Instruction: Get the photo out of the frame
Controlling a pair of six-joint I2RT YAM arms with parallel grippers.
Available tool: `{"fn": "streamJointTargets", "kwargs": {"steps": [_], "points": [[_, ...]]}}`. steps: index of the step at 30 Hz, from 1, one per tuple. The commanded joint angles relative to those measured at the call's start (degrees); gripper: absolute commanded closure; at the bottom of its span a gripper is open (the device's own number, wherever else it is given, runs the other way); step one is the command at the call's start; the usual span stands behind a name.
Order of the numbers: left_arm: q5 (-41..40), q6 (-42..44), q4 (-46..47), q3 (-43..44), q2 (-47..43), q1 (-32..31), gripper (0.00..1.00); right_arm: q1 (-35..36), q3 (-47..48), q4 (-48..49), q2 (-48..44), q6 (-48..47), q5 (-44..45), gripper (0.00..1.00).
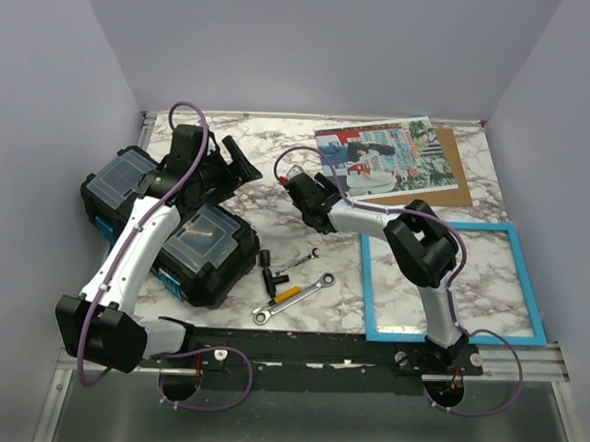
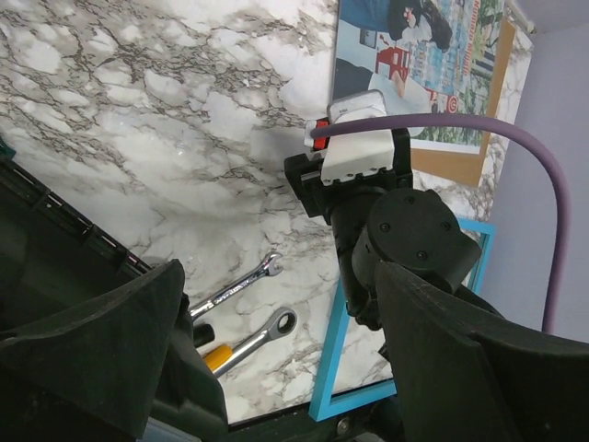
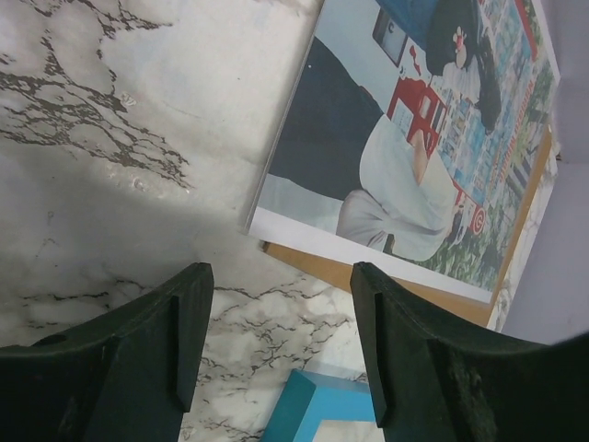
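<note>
The photo (image 1: 380, 154) lies face up at the back of the table on the brown backing board (image 1: 450, 173). The turquoise frame (image 1: 371, 292) lies flat at the front right, with marble showing through it. My right gripper (image 1: 298, 185) is open and empty above bare marble, left of the photo's near corner. In the right wrist view its gripper (image 3: 281, 354) frames the photo (image 3: 396, 138), the board's edge (image 3: 368, 276) and a frame corner (image 3: 313, 405). My left gripper (image 1: 239, 164) is open and empty at the back left. The left wrist view shows its gripper (image 2: 285, 368), the photo (image 2: 414, 55) and the frame (image 2: 329, 368).
A black toolbox (image 1: 169, 226) with clear lids lies at the left under my left arm. Two wrenches (image 1: 297, 297) and a yellow-handled tool (image 1: 285, 294) lie at the front centre. Grey walls enclose the table at the back and sides.
</note>
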Motion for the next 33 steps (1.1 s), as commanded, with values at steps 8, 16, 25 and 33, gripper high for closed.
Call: {"fn": "streamJointTargets", "kwargs": {"steps": [8, 16, 25, 33], "points": [[0.46, 0.67, -2.41, 3.09, 0.42, 1.45, 0.13, 0.41, 2.65, 5.78, 6.16, -4.17, 6.72, 0.48], [1.32, 0.0, -2.04, 2.55, 1.08, 1.47, 0.13, 0.39, 0.49, 13.91, 6.92, -8.09, 9.48, 0.5], [6.04, -0.78, 0.57, 1.69, 3.21, 1.67, 0.14, 0.4, -4.4, 25.91, 5.03, -14.76, 8.83, 0.64], [17.02, -3.81, 9.32, -0.4, 6.81, 2.9, 0.14, 0.36, -9.39, 31.52, 0.5, -16.89, 4.92, 0.81]]}}
